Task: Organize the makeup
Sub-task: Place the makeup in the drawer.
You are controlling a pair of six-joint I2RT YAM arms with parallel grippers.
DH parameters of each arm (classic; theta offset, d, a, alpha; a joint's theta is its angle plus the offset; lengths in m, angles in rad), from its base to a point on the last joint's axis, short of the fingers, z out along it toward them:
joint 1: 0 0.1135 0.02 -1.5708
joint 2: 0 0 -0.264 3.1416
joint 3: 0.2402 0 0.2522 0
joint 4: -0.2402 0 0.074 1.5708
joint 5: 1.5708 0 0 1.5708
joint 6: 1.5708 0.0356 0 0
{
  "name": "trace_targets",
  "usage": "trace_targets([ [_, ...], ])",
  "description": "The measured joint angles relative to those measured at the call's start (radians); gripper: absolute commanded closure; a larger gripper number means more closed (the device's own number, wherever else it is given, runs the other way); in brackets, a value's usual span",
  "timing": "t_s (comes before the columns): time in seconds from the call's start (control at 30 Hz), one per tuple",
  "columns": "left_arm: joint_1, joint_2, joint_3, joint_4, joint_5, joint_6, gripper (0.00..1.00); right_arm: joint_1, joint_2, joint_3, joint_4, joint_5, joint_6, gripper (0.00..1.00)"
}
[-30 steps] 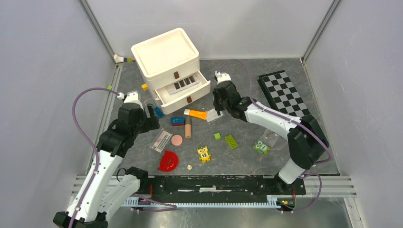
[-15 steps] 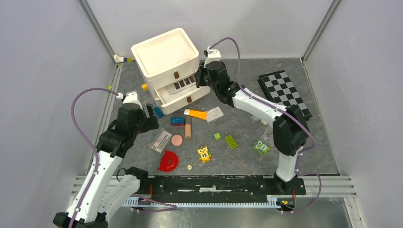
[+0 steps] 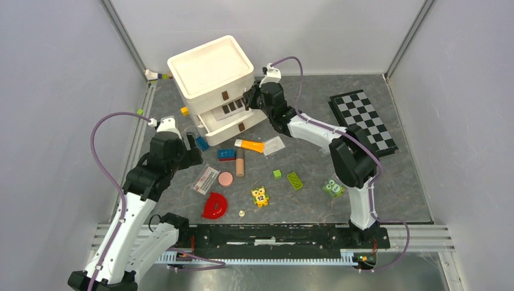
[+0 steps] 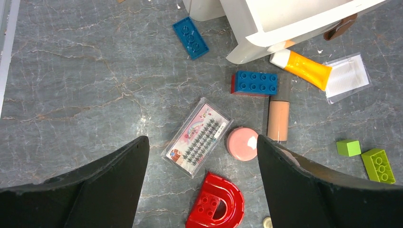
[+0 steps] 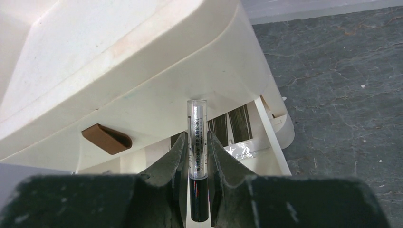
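The right gripper (image 5: pixel 197 142) pinches the thin pencil (image 5: pixel 197 118) at the open drawer (image 5: pixel 274 142) of the white chest (image 5: pixel 119 57). The left gripper (image 4: pixel 202 142) hangs open above the lash packet (image 4: pixel 197 137) and pink disc (image 4: pixel 241 144).

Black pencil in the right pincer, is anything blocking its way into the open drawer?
Nothing visible blocks it. The right pincer holds the pencil over the open drawer; the closed upper drawer's front stands close past its tip, and lash strips lie inside.
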State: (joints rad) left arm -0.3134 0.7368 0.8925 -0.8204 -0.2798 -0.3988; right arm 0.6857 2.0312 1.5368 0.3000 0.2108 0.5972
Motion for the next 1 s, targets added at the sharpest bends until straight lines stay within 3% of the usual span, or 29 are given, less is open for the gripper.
trace_targets([
  [0.2,0.000,0.000,0.000,0.000,0.000,0.000,0.10,-0.007,0.033,0.000,0.005,0.013,0.024,0.60],
  [0.33,0.000,0.000,0.000,0.000,0.000,0.000,0.10,-0.008,0.040,0.000,-0.003,0.011,0.023,0.53],
  [0.53,0.000,0.001,0.000,0.000,0.000,0.000,0.10,-0.008,0.040,0.016,-0.036,-0.001,-0.024,0.52],
  [1.0,0.000,0.009,0.000,0.000,0.000,0.000,0.10,-0.008,0.043,0.275,-0.401,-0.031,-0.222,0.53],
])
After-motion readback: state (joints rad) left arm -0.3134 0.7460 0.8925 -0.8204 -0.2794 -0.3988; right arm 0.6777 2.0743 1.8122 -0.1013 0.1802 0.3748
